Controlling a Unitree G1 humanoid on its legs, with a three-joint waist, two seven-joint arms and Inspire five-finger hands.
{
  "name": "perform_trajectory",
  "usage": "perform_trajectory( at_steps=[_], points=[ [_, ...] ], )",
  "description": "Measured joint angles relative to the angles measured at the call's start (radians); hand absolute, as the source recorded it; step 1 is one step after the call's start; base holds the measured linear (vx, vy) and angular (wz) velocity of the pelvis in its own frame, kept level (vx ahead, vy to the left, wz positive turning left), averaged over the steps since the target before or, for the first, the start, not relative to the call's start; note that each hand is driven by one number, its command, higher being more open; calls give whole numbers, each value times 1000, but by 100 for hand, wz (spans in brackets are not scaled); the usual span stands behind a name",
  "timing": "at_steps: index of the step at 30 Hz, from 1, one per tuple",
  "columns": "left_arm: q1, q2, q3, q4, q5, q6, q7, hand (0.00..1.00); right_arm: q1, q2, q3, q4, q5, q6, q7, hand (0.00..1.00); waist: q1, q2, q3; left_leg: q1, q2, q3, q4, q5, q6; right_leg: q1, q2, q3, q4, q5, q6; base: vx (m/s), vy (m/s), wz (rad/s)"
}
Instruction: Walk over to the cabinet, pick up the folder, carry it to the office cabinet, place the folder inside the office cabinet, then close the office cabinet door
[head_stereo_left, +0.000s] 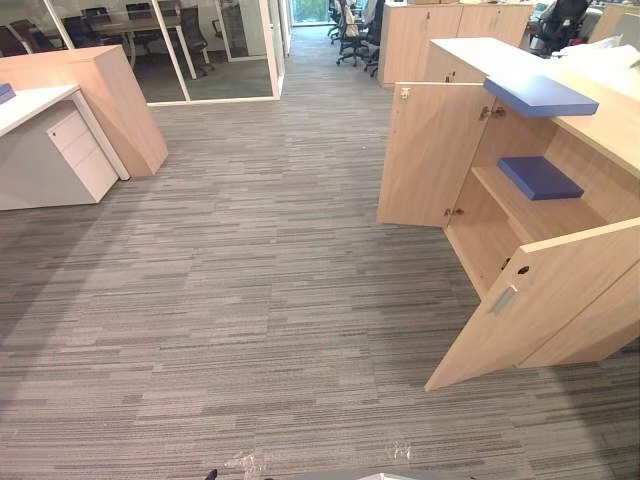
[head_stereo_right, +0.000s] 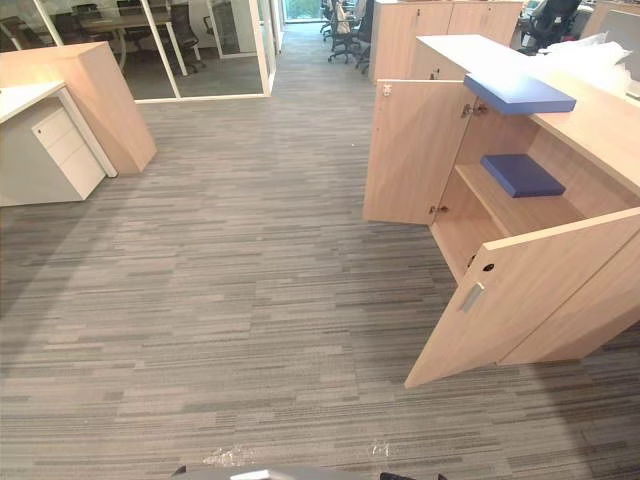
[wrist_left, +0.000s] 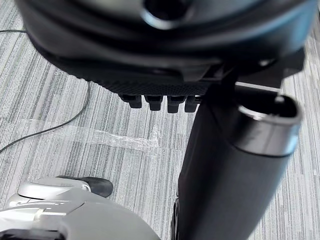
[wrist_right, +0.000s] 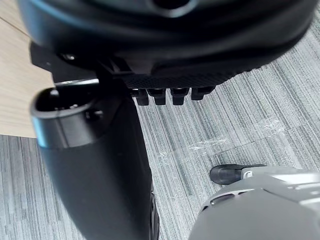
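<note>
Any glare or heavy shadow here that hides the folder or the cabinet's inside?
Left eye view: light is even; the blue folder on the shelf reads plainly, while the office cabinet is mildly shadowed low inside. Right eye view: the cabinet's white top is bright, with no hard glare. Left wrist view: clear tape on the carpet glints faintly.

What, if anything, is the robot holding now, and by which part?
Nothing: the left hand and right hand hang empty above the carpet. One blue folder lies on the cabinet top, a second folder on its shelf.

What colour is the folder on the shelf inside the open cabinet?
Dark blue: the folder shows best in the left eye view.
</note>
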Motion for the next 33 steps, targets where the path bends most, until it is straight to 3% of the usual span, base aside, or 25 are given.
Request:
perform_trajectory(
  at_steps=[8, 33],
  points=[
    [2, 6, 1, 2, -84, 0, -36, 100, -35, 11, -16, 0, 0, -1, 18, 100, 5, -6, 15, 11, -1, 4, -2, 0, 0, 16, -1, -1, -16, 9, 14, 0, 0, 0],
    [-5, 5, 3, 9, -4, -1, -30, 100, -42, 12, -16, -3, -2, -6, 17, 100, 11, -10, 37, 16, -1, 10, -23, 6, 3, 12, 1, -1, -21, 17, 3, 0, 0, 0]
  ],
)
